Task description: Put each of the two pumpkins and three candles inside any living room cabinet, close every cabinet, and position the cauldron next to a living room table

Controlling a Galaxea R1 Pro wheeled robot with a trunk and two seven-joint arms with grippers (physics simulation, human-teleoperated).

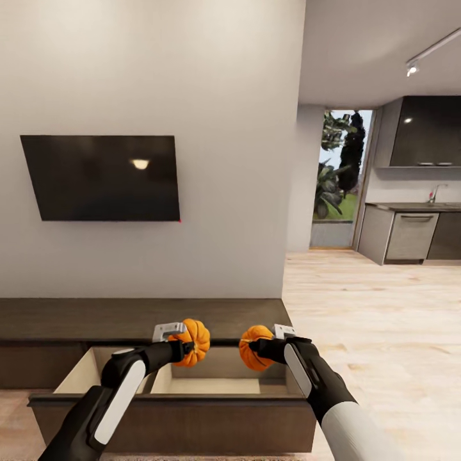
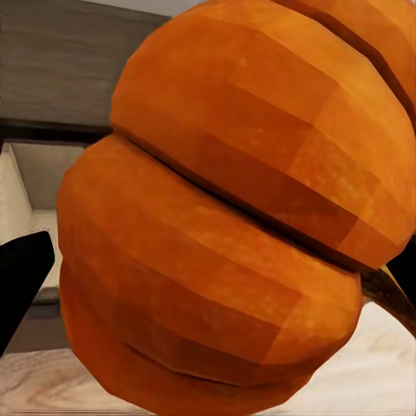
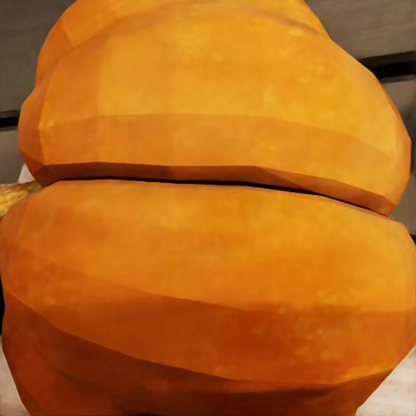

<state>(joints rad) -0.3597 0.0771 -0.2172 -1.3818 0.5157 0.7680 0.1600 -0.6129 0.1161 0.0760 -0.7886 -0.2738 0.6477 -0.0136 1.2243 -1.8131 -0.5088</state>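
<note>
The left gripper point(image 1: 186, 349) is clenched on the left pumpkin point(image 1: 192, 341), holding it in the air above the open drawer point(image 1: 173, 390) of the cabinet point(image 1: 128, 318), over the drawer's back edge near its middle. In the left wrist view that pumpkin point(image 2: 234, 225) bulks close before the lens, ribs running slantwise, with one dark fingertip point(image 2: 22, 277) showing beside it and a bit of brown stem at the far side.

The right gripper point(image 1: 256, 349) is grasping the right pumpkin point(image 1: 255, 347), also lifted clear, over the drawer's back right corner. The two pumpkins hang near each other but apart. In the right wrist view this pumpkin point(image 3: 208, 225) is seen from very close, a tan stem tip point(image 3: 13, 195) poking out at one edge.

The drawer is pulled out toward the robot, its pale inside bare where visible. Behind the cabinet, a dark television point(image 1: 102, 178) hangs on the wall. Beyond the cabinet's right end lies wood floor point(image 1: 378, 320) leading to a kitchen counter point(image 1: 410, 227)
</note>
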